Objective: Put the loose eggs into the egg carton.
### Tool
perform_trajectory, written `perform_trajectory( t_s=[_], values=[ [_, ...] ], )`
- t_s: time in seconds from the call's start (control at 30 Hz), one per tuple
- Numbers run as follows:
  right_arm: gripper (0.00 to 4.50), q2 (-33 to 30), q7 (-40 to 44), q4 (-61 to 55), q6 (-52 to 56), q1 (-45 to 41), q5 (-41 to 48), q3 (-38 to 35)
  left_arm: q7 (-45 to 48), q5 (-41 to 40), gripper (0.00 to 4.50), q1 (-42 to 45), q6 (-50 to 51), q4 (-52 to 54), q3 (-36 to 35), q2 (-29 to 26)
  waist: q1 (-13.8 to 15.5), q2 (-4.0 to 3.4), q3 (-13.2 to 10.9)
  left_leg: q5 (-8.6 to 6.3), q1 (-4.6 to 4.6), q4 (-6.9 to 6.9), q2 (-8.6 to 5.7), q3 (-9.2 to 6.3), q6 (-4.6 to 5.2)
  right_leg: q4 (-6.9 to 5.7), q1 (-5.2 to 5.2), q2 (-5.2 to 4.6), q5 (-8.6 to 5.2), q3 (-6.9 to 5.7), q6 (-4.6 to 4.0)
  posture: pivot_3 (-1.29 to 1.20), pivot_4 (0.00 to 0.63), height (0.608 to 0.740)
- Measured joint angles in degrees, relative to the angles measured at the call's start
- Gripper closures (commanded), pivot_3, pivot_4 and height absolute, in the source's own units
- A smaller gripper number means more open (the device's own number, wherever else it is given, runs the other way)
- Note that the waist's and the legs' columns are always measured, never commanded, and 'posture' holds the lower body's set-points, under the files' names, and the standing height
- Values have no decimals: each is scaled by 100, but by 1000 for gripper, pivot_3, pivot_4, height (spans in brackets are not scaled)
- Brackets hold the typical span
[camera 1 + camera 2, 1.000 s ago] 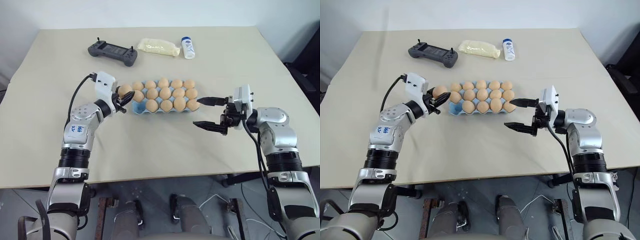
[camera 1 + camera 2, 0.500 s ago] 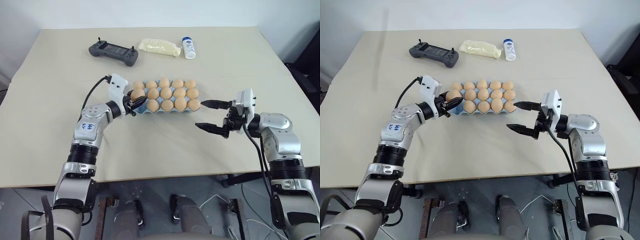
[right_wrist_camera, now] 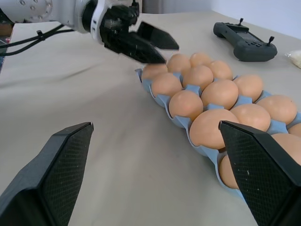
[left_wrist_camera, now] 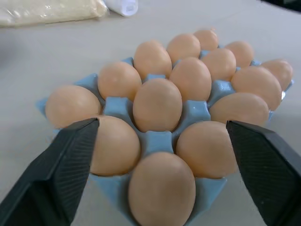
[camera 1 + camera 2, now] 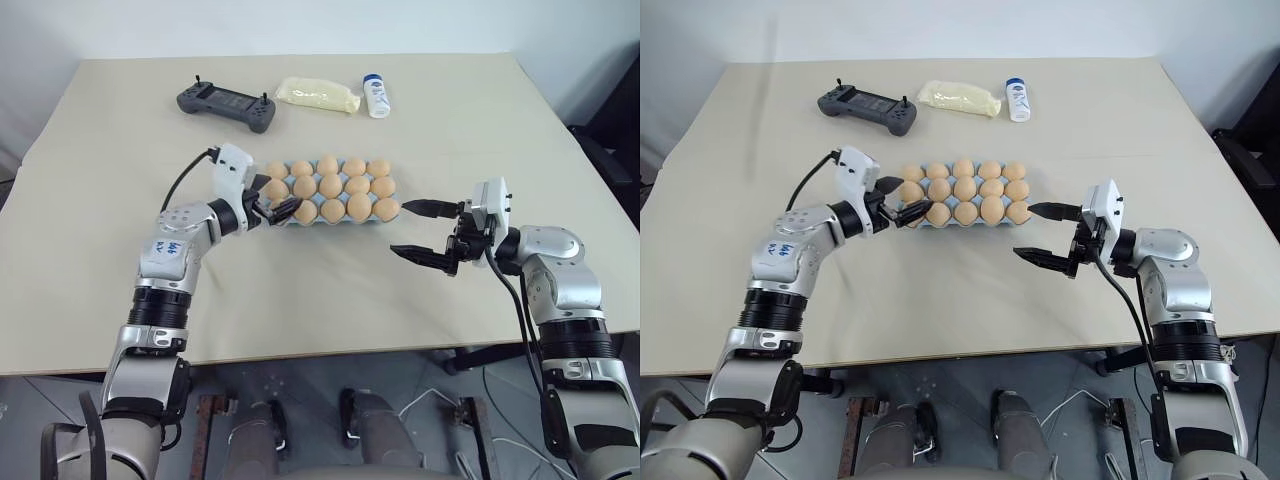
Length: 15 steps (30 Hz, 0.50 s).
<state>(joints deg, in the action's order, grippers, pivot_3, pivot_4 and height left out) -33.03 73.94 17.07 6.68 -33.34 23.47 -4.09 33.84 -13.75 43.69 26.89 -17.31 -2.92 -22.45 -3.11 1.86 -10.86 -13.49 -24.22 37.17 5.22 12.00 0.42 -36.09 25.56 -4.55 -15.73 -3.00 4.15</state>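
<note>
My left claw [image 5: 279, 208] is spread wide and empty at the carton's [image 5: 283, 222] left end, fingers straddling the near corner cups; my right claw [image 5: 420, 229] is also wide apart, empty, just off the carton's right end. The carton sits mid-bench [image 5: 300, 290], the eggs [image 5: 332, 186] filling its three rows of cups, none loose that I can see. Farther back on the bench lie a black controller [image 5: 225, 103], a pale yellow bag [image 5: 316, 94] and a small white bottle [image 5: 376, 95].
</note>
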Motion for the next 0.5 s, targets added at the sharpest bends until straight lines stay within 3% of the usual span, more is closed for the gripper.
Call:
perform_trajectory(
  t_s=[0.13, 0.5],
  values=[
    [0, -11, 7, 29, -6, -14, -6, 0, -159, -30, 39, -166, -117, 422, -368, -384, -10, -1, 0, 1, 3, -4, 2, 1, -2, 0, 0, 2, 0, 1, 0, 0, 150, 740],
    [0, -29, 78, 454, -132, -281, -89, 12, 888, -407, 39, -1262, -964, 454, -945, -938, 0, 0, 0, -9, 1, -3, 16, 1, -18, 2, 0, -8, 1, -1, -1, 0, 150, 740]
  ],
)
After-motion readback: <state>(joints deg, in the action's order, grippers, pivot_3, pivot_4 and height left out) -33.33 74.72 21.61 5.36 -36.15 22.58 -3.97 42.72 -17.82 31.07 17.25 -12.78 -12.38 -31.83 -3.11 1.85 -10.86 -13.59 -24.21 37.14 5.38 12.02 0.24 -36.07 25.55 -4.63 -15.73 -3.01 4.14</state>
